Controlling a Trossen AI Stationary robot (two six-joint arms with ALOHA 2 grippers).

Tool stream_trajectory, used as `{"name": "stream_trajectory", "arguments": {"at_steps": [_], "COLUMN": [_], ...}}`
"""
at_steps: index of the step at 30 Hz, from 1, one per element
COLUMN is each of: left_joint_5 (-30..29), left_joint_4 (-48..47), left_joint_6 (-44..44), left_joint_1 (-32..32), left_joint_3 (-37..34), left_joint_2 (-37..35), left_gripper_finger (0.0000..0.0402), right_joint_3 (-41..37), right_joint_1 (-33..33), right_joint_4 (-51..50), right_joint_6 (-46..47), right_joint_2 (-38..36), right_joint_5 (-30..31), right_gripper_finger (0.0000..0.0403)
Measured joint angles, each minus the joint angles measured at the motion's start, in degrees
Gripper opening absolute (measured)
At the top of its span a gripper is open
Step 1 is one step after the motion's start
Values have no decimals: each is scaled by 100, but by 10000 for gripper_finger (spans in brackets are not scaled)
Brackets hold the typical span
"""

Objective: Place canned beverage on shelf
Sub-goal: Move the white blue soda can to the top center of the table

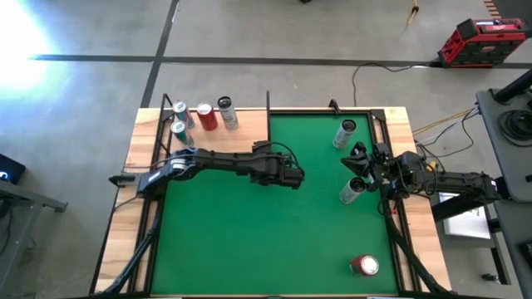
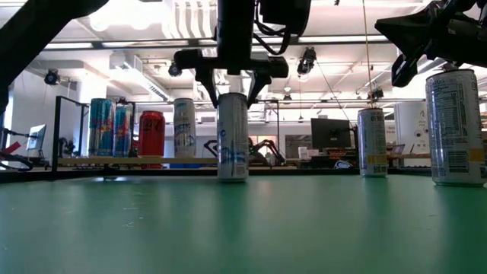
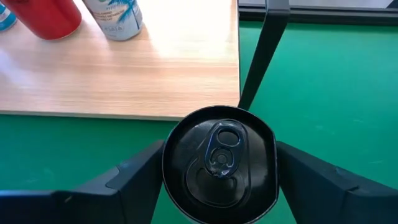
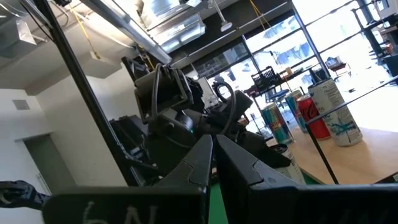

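Black can top [image 3: 219,163] between left jaws

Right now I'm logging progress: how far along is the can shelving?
Done: four cans stand on the shelf. In hand: the left gripper straddles a dark-topped can upright on the green mat. Left: three more cans on the mat, two of them near the shut right gripper.

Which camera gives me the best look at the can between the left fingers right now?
The left wrist view: it looks straight down on the can top, with a left finger on each side. The low view shows the can upright on the green mat. In the high view the arm hides it; the right wrist view doesn't show it clearly.
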Motion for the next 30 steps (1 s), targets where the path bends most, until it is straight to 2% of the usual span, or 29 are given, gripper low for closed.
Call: {"name": "stream_trajectory", "arguments": {"at_steps": [8, 16, 19, 22, 26, 30], "left_joint_5": [17, 22, 58, 144, 305, 863], "left_joint_4": [15, 31, -22, -166, -159, -157], "left_joint_6": [546, 602, 867, 1597, 3078, 4472], "left_joint_1": [-88, -252, -315, -375, -425, -417], "left_joint_3": [73, 116, 173, 308, 512, 734], "left_joint_2": [-2, -2, -2, -6, -8, -22], "left_gripper_finger": [290, 365, 392, 392, 385, 385], "right_joint_3": [-1, -1, 0, -1, -1, 0], "right_joint_1": [-1, -1, 0, -1, 0, -1], "right_joint_4": [0, 0, 0, 0, 0, 0], "right_joint_6": [0, 0, 1, 2, 1, 0], "right_joint_2": [0, 0, 1, 2, 1, 2], "right_joint_5": [0, 0, -1, 0, -1, 0], "right_gripper_finger": [13, 13, 13, 13, 13, 13]}}
